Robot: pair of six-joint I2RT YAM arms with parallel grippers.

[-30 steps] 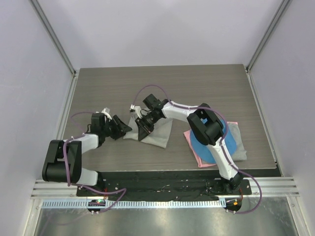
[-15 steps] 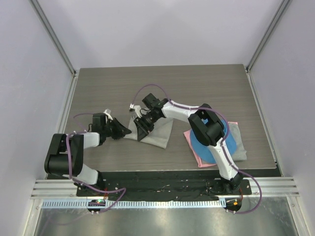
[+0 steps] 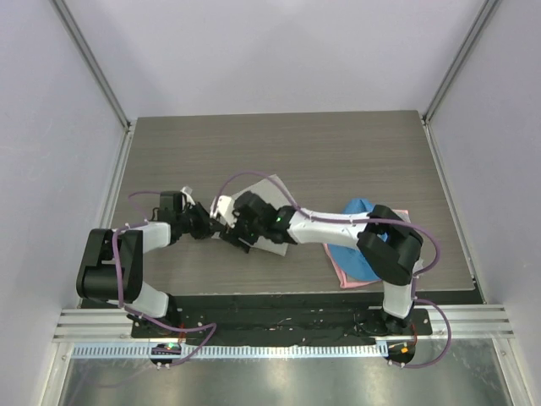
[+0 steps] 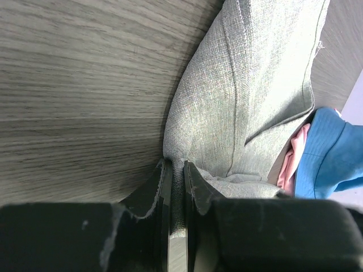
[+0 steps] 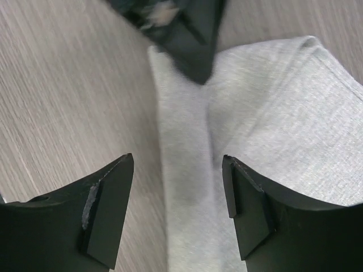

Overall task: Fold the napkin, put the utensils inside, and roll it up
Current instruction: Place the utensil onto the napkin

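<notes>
The left gripper (image 4: 177, 170) is pinching its jaws almost together on the folded edge of the napkin (image 4: 244, 102). The right gripper (image 5: 176, 209) is standing wide open, straddling that fold on the table (image 3: 338, 152). Only the left wrist view is showing the layered seams, with a blue cloth (image 4: 329, 147) and a pink cloth (image 4: 292, 161) lying just beyond.

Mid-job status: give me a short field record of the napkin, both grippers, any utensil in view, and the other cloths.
napkin: light grey thin fabric cloth, partly folded, lying on the wooden table
left gripper: jaws almost shut, apparently pinching the napkin's corner
right gripper: open, straddling a folded strip of the napkin, not gripping
utensils: none visible in any view
other cloths: blue cloth and pink cloth lying together, right of the napkin
</notes>
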